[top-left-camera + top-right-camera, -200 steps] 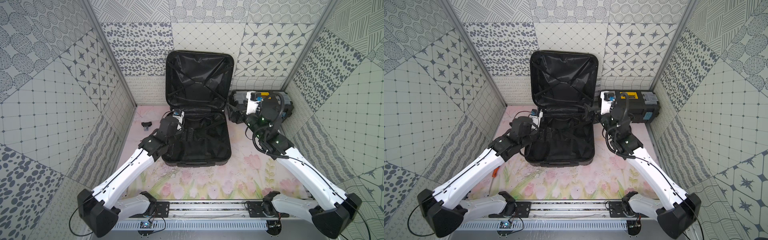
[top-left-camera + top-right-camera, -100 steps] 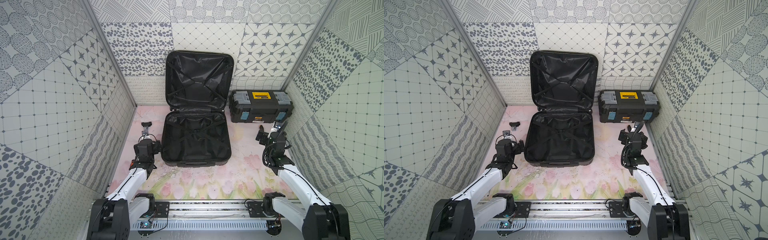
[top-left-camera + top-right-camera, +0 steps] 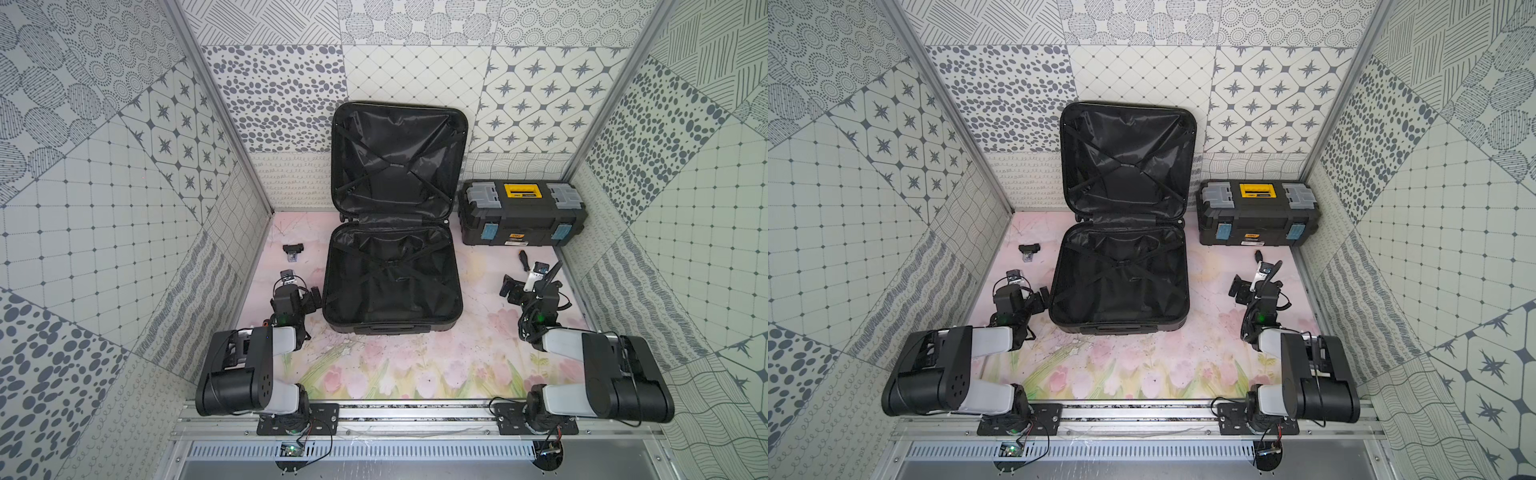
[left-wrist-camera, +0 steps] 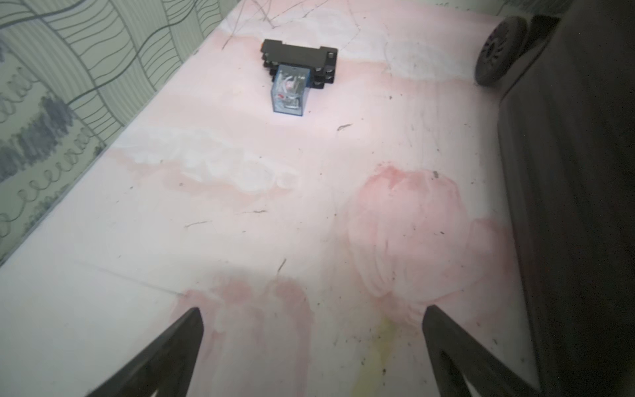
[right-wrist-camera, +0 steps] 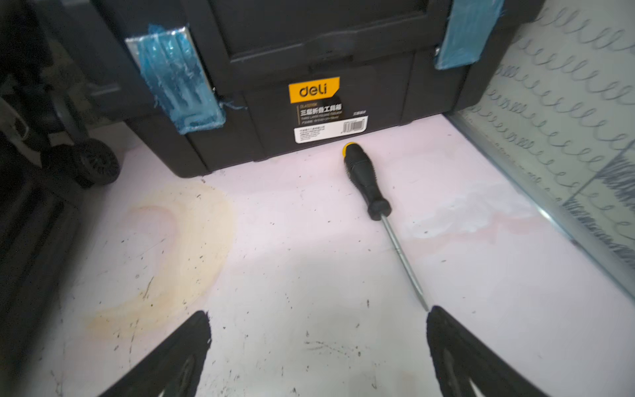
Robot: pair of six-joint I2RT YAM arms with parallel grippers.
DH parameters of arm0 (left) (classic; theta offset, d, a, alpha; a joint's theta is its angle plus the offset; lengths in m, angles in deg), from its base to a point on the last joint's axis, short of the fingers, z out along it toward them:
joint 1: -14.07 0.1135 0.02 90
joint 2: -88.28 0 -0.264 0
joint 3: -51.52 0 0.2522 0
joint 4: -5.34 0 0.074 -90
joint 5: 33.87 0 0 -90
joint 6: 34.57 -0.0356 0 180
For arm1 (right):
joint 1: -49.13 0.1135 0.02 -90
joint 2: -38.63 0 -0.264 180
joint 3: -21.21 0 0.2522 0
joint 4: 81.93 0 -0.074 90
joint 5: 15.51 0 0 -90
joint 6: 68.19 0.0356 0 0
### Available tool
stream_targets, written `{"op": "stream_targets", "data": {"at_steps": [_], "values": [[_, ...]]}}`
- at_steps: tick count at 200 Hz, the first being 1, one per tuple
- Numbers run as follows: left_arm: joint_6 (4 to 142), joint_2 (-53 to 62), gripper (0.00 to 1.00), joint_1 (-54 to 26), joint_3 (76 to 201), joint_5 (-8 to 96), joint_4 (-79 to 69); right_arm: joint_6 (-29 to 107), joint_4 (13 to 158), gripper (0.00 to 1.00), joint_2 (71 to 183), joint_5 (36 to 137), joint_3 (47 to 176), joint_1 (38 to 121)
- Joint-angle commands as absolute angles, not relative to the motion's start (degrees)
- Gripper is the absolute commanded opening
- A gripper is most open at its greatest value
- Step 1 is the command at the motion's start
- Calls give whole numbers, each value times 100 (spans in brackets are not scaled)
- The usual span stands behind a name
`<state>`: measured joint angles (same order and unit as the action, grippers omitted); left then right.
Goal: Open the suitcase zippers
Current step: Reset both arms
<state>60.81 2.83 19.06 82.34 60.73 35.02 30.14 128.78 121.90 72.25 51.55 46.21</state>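
Observation:
The black suitcase [image 3: 392,286] [image 3: 1119,286] lies open on the floor. Its lid [image 3: 399,158] stands up against the back wall, showing black lining and crossed straps. The zippers run round the dark rims; I cannot make out the pulls. My left gripper [image 3: 301,284] [image 3: 1028,286] [image 4: 312,311] hangs open and empty just left of the suitcase's side [image 4: 567,206]. My right gripper [image 3: 523,279] [image 3: 1252,277] [image 5: 318,312] is open and empty over bare floor to the right of the case, apart from it.
A black toolbox [image 3: 521,216] [image 5: 309,68] with yellow and grey lid parts stands at the back right. A screwdriver [image 5: 367,182] lies in front of it, its tip near my right fingers. A small relay on a black socket [image 4: 292,79] [image 3: 293,251] lies at the back left. Patterned walls close in on three sides.
Both arms have drawn back from the suitcase's hinge end and folded low near the front rail. The suitcase has stayed open and has not moved.

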Motion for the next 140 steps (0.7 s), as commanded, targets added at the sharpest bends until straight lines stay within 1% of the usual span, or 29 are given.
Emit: {"op": "stream_targets", "data": {"at_steps": [1, 8, 16, 26, 40, 53, 67, 82, 140], "values": [[5786, -351, 99, 1785, 7812, 5431, 6336, 2637, 15272, 99, 12920, 8277, 4900, 4631], [5872, -170, 99, 1751, 7936, 5625, 5776, 2636, 15552, 99, 13058, 8432, 4881, 4631], [5832, -148, 99, 1708, 8187, 5687, 5259, 2548, 14974, 99, 12884, 8582, 5004, 4635], [5611, -272, 99, 1678, 8497, 5410, 4925, 2337, 14018, 99, 12652, 8796, 5336, 4646], [5401, -206, 99, 1607, 8855, 5072, 4072, 2198, 13799, 99, 12906, 9190, 5669, 4715], [5346, -262, 99, 1539, 8866, 5249, 4191, 2106, 13286, 99, 12767, 9056, 5808, 4763], [5371, -239, 99, 1538, 8899, 5292, 4077, 2154, 13532, 99, 12834, 8977, 5750, 4781], [5380, -229, 99, 1535, 8901, 5288, 4047, 2150, 13347, 99, 12778, 8871, 5799, 4794], [5354, -251, 99, 1507, 8882, 5323, 4115, 2156, 13371, 99, 12784, 8827, 5796, 4810]]}}
